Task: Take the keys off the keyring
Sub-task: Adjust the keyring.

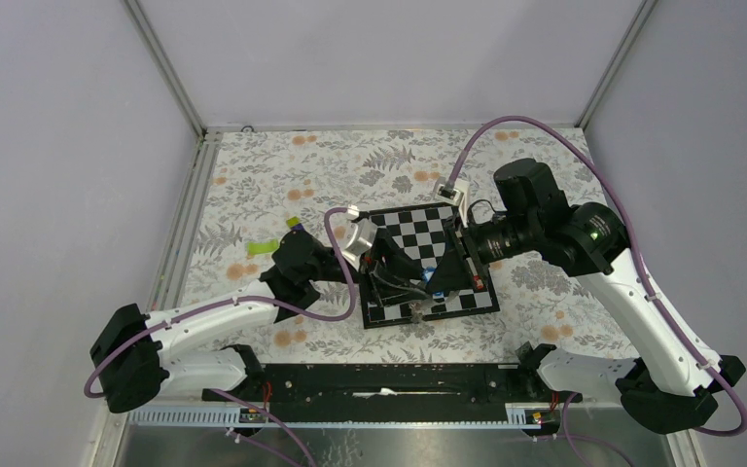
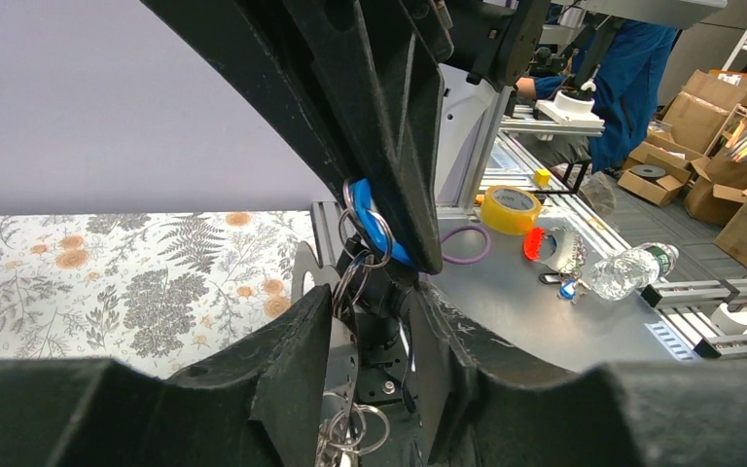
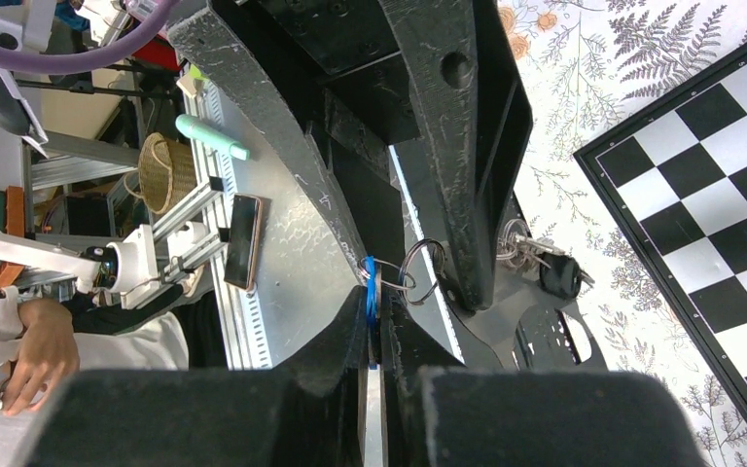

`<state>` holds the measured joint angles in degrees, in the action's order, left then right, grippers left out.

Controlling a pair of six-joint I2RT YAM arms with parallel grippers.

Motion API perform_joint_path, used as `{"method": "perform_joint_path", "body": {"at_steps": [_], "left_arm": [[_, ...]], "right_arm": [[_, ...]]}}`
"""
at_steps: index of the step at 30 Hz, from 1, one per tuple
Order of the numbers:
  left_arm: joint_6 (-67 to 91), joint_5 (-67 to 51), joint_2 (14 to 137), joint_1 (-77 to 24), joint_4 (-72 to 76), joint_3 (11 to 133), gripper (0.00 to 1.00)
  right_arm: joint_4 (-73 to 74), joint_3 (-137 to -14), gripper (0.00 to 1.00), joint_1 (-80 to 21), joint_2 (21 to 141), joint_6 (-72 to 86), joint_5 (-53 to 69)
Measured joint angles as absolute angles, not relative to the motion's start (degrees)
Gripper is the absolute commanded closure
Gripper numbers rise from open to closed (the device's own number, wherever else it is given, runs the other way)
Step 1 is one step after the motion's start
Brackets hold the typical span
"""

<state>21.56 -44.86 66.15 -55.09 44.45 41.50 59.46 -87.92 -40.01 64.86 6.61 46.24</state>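
Observation:
Both grippers meet well above the chessboard (image 1: 418, 226). My right gripper (image 3: 373, 300) is shut on the bright-blue carabiner (image 3: 371, 284) of the keyring, with its metal rings (image 3: 416, 274) hanging just beyond the fingertips. The silvery keys (image 3: 523, 249) and a black key head (image 3: 556, 275) dangle behind the left gripper's finger. In the left wrist view the blue carabiner (image 2: 381, 232) sits above my left gripper (image 2: 374, 292). Its jaws stand apart, and the rings (image 2: 350, 280) run down along the inner face of its left finger (image 2: 302, 341). In the top view the clip (image 1: 431, 279) shows between the fingertips.
The board lies on a floral cloth (image 1: 282, 175). A lime-green piece (image 1: 263, 246) lies beyond the left arm. Purple cables loop over both wrists. Beyond the table edge are a tape roll (image 2: 510, 208), a bottle (image 2: 630, 270) and a phone (image 3: 242, 241).

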Motion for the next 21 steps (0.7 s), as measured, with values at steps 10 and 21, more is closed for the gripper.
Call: {"method": "perform_joint_path", "body": {"at_steps": [10,21], "left_arm": [[21.69,-45.39,66.19,-55.13,44.91,41.52,0.65],[22.74,-47.18,66.94,-55.37,46.59,41.67,0.91]], "right_arm": [[59.24,-87.88,1.0,-40.01,64.84,7.31,46.22],[59.27,-87.74,1.0,-39.97,64.42,7.33,46.15]]}}
